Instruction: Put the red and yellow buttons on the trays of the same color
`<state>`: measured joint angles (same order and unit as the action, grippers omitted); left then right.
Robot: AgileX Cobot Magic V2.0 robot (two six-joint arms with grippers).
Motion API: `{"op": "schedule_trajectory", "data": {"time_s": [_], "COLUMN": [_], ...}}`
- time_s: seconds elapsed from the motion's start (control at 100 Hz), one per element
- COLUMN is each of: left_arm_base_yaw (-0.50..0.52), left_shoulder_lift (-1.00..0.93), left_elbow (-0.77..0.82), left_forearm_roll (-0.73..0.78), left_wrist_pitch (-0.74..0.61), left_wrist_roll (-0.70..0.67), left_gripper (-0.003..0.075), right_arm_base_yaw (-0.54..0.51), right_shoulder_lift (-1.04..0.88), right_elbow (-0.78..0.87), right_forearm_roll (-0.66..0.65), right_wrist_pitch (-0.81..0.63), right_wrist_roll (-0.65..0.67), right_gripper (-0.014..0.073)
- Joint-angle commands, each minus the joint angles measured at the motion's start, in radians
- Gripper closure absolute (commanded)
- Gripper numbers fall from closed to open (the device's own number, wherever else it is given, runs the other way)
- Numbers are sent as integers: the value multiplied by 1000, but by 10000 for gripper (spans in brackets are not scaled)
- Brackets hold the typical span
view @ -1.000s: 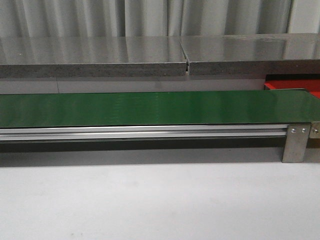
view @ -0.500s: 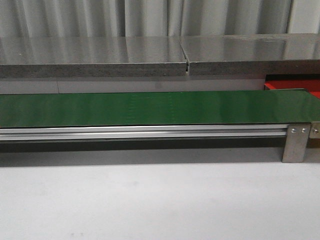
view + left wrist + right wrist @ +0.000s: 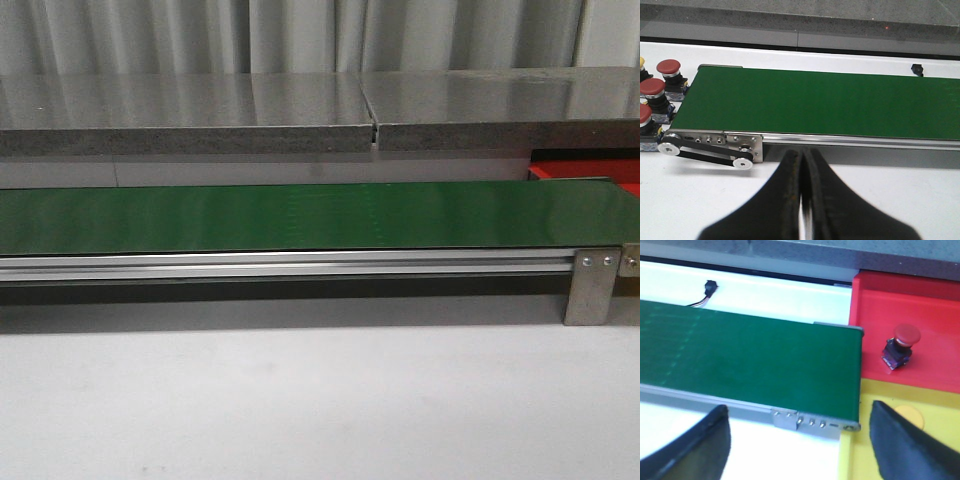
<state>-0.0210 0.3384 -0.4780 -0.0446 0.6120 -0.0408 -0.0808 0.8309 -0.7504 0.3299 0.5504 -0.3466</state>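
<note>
Belt (image 3: 830, 105) bare; left claw (image 3: 801, 200) closed, empty; right claw (image 3: 795, 440) open. Red buttons (image 3: 660, 87) wait at belt's end (one (image 3: 900, 346) already on red tray (image 3: 920, 335)); next: pick one.

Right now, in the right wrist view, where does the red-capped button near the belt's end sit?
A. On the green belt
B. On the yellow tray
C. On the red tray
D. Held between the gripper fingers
C: the red-capped button stands on the red tray, past the end of the green conveyor belt, with the yellow tray beside it and the right gripper open and empty.
</note>
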Motion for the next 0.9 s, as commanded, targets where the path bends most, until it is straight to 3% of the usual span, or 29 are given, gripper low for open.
{"op": "schedule_trajectory", "data": {"time_s": [0.0, 0.1, 0.31, 0.89], "left_arm_base_yaw": [-6, -6, -6, -6], "left_shoulder_lift": [6, 6, 6, 6], "left_elbow": [-28, -28, -28, -28], "left_forearm_roll": [-8, -8, -8, -8], "left_wrist_pitch": [-73, -73, -73, -75], "left_wrist_roll": [-3, -3, -3, -3], "left_gripper": [739, 739, 739, 739], "right_arm_base_yaw": [1, 1, 1, 1], "right_shoulder_lift": [-68, -133, -188, -189], "right_elbow": [8, 43, 63, 63], "right_forearm_roll": [13, 13, 13, 13], "right_wrist_pitch": [-33, -16, -13, -15], "right_wrist_roll": [-11, -11, -10, -10], "right_gripper": [115, 246, 668, 662]}}
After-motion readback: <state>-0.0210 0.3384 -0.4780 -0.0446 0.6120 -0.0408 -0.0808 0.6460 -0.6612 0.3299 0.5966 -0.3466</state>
